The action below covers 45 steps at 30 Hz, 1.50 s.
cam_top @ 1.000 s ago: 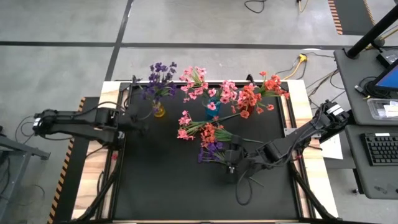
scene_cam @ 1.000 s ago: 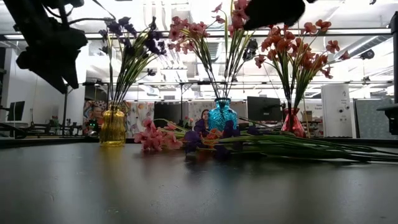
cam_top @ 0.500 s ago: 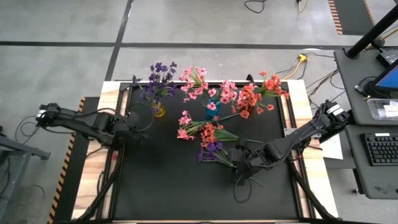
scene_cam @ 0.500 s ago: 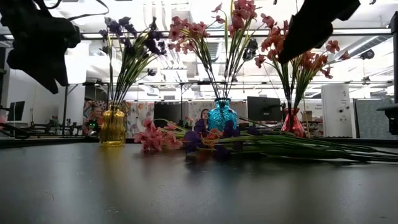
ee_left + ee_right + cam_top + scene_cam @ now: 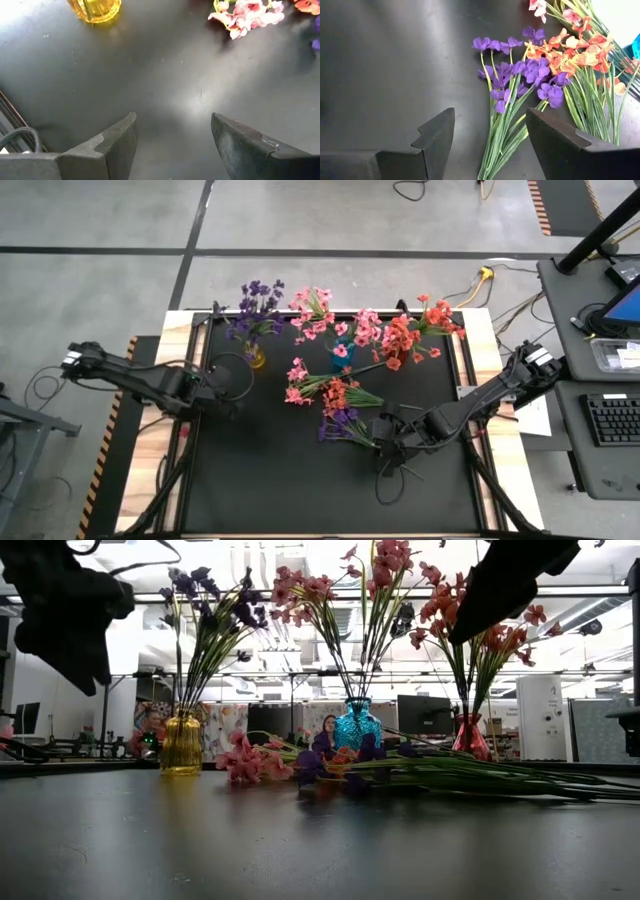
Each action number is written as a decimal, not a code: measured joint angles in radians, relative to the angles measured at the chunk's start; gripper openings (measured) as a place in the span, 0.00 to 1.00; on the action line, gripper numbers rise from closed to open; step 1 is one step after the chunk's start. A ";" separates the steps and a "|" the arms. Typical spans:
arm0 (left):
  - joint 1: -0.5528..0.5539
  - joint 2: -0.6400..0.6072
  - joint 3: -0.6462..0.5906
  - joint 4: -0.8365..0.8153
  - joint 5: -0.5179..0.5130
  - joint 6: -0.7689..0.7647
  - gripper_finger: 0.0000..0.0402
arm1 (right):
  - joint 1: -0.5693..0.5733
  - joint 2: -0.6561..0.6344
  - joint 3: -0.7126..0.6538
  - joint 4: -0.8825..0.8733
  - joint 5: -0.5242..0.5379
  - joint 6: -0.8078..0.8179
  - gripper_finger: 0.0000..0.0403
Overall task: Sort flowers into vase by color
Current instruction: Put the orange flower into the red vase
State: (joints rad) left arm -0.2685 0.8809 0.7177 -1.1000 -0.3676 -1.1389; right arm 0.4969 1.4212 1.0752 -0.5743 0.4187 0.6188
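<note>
Loose flowers lie on the black mat mid-table: pink sprigs (image 5: pixel 297 385), coral sprigs (image 5: pixel 340 394) and purple sprigs (image 5: pixel 340 425). Along the far edge stand a yellow vase (image 5: pixel 257 359) with purple blossoms, a blue vase (image 5: pixel 340 361) with pink ones and a red vase (image 5: pixel 400 356) with coral ones. My right gripper (image 5: pixel 382 448) hovers open just right of the purple sprigs (image 5: pixel 520 75), touching nothing. My left gripper (image 5: pixel 227 395) hangs open over bare mat, nearer than the yellow vase (image 5: pixel 95 7).
The loose stems fan out toward the table's right, passing in front of the red vase (image 5: pixel 470 738). Bare mat (image 5: pixel 270 480) fills the near half of the table. Wooden borders (image 5: pixel 150 470) frame the mat. A desk with a keyboard (image 5: pixel 612 420) stands off to the right.
My right gripper has shifted a little toward the table's right edge and come lower, staying beside the purple sprigs. My left gripper has drawn slightly toward the near edge, away from the yellow vase. The flowers and vases have not moved.
</note>
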 joint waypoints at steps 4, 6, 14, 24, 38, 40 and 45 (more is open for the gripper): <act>-0.002 0.025 0.000 0.030 -0.009 -0.001 0.59 | 0.000 0.000 0.000 -0.001 0.000 -0.012 0.59; -0.010 0.040 0.000 0.089 -0.014 0.003 0.59 | 0.000 0.000 -0.001 -0.002 0.000 -0.025 0.59; -0.109 0.126 0.006 0.241 -0.009 0.033 0.59 | 0.000 0.000 -0.017 -0.076 -0.032 0.024 0.59; -0.193 0.293 0.006 0.488 -0.041 0.087 0.59 | -0.019 0.000 -0.046 -0.153 -0.060 0.167 0.59; -0.193 0.361 0.006 0.498 -0.039 0.109 0.59 | -0.110 0.002 -0.067 -0.218 -0.066 0.180 0.59; -0.193 0.360 0.006 0.499 -0.041 0.109 0.59 | -0.126 0.010 -0.073 -0.265 -0.082 0.199 0.59; -0.193 0.362 0.006 0.507 -0.068 0.109 0.59 | -0.140 0.051 -0.099 -0.305 -0.087 0.197 0.56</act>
State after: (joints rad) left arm -0.4614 1.2429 0.7238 -0.5933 -0.4352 -1.0297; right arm 0.3572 1.4720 0.9765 -0.8793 0.3313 0.8161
